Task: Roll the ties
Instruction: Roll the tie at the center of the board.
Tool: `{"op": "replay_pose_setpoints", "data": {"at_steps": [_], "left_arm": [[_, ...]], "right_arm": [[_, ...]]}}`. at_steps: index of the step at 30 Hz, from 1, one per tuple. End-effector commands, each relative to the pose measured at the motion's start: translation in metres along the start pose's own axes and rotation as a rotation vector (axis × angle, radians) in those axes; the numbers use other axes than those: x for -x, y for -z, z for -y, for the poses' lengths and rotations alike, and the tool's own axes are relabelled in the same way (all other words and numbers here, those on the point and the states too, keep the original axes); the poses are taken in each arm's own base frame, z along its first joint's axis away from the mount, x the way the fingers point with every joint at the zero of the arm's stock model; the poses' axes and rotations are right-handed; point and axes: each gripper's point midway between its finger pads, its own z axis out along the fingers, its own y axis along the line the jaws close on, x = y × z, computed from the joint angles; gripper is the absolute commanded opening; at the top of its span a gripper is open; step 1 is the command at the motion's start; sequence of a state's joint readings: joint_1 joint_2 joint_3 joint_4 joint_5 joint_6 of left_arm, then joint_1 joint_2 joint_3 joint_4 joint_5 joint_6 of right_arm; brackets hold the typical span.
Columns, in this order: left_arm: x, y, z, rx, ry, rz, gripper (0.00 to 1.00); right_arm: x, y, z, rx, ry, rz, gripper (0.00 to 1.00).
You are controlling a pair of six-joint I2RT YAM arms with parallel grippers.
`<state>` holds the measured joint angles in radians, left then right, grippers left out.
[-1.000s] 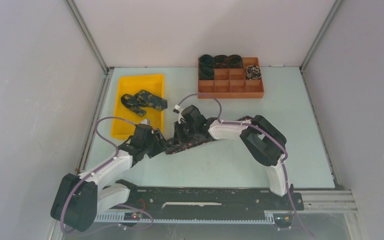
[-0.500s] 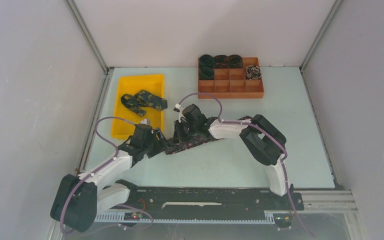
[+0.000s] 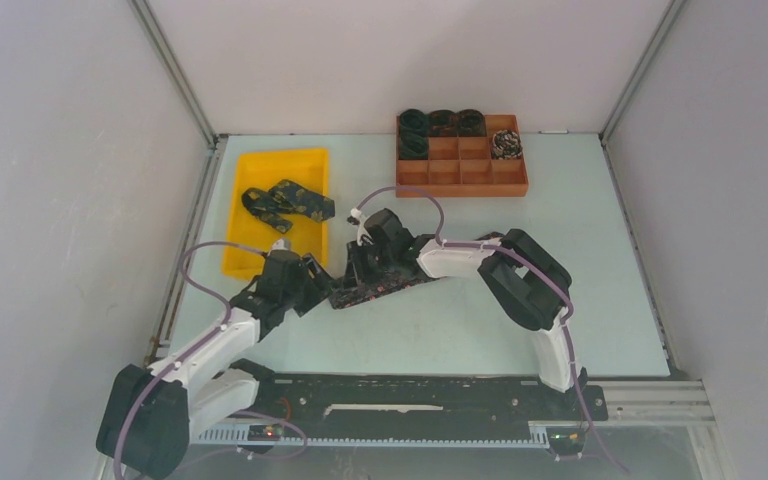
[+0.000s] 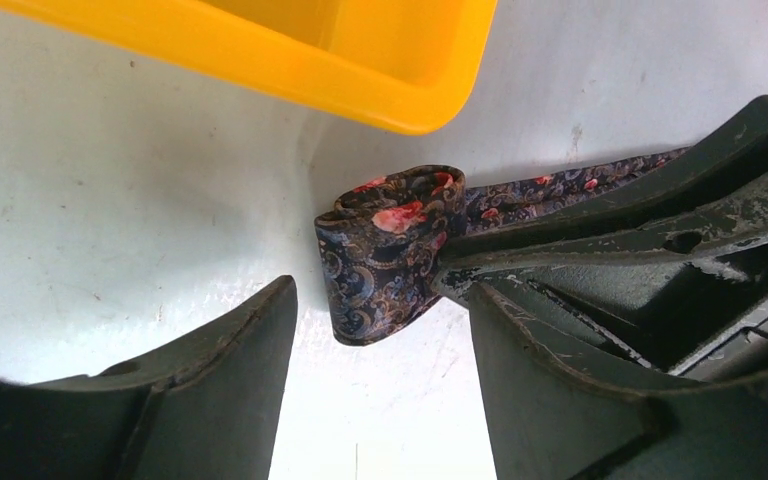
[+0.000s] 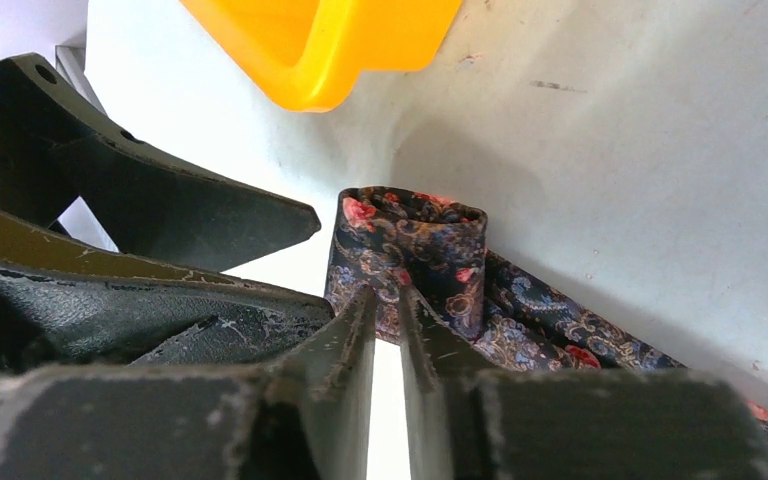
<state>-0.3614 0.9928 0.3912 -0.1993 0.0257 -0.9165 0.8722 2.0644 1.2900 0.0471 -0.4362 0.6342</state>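
Observation:
A dark paisley tie (image 3: 392, 284) with red flowers lies on the table, its left end curled into a small loose roll (image 4: 390, 250). My right gripper (image 5: 383, 295) comes down on that roll (image 5: 430, 250). Its jaws stand a thin slit apart, with a layer of the fabric between the tips. My left gripper (image 4: 380, 300) is open just left of the roll, one finger (image 4: 250, 340) on each side of it, neither touching. In the top view the left gripper (image 3: 318, 283) and right gripper (image 3: 358, 280) stand close together.
A yellow tray (image 3: 260, 258) at the back left holds one loose dark tie (image 3: 285, 203); its corner (image 4: 400, 90) is just beyond the roll. An orange-brown compartment box (image 3: 460, 178) at the back holds several coiled ties (image 3: 442, 122).
The left arm has shifted slightly and its jaws stand a little wider. The right jaws have eased apart a hair at the roll. The tie has hardly moved.

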Motion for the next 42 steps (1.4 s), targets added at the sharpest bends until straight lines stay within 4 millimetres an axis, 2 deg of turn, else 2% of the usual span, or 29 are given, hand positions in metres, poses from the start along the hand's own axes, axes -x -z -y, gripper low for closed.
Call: {"op": "replay_pose_setpoints", "data": {"at_steps": [1,3,5,11,17,19,29,31,35,42], "left_arm": [[0.007,0.005,0.001,-0.006,0.017,0.037,0.68],[0.005,0.006,-0.002,-0.003,0.015,0.035,0.68],[0.003,0.007,-0.004,-0.002,0.015,0.035,0.67],[0.000,0.011,-0.008,-0.005,0.008,0.038,0.66],[-0.001,0.013,-0.010,-0.006,-0.002,0.038,0.65],[-0.001,0.014,-0.011,-0.005,-0.005,0.038,0.65],[-0.002,0.020,-0.011,-0.011,-0.022,0.043,0.64],[-0.001,0.021,-0.012,-0.010,-0.024,0.043,0.64],[-0.001,0.021,-0.011,-0.011,-0.025,0.044,0.64],[-0.001,0.020,-0.010,-0.013,-0.024,0.044,0.64]], "right_arm": [[0.032,0.019,-0.030,0.083,0.050,0.095,0.25],[0.040,0.021,-0.032,0.104,0.046,0.117,0.32],[0.046,0.021,-0.029,0.108,0.032,0.117,0.34],[0.063,0.013,-0.027,0.125,0.030,0.116,0.35],[0.071,-0.005,-0.029,0.154,0.037,0.068,0.33],[0.066,-0.013,-0.019,0.120,0.020,0.027,0.31],[0.046,-0.022,-0.009,0.156,0.008,-0.066,0.27],[0.041,-0.024,-0.001,0.130,-0.008,-0.085,0.26],[0.036,-0.020,0.006,0.112,-0.027,-0.089,0.24],[0.035,-0.013,0.008,0.088,-0.050,-0.075,0.22]]}}
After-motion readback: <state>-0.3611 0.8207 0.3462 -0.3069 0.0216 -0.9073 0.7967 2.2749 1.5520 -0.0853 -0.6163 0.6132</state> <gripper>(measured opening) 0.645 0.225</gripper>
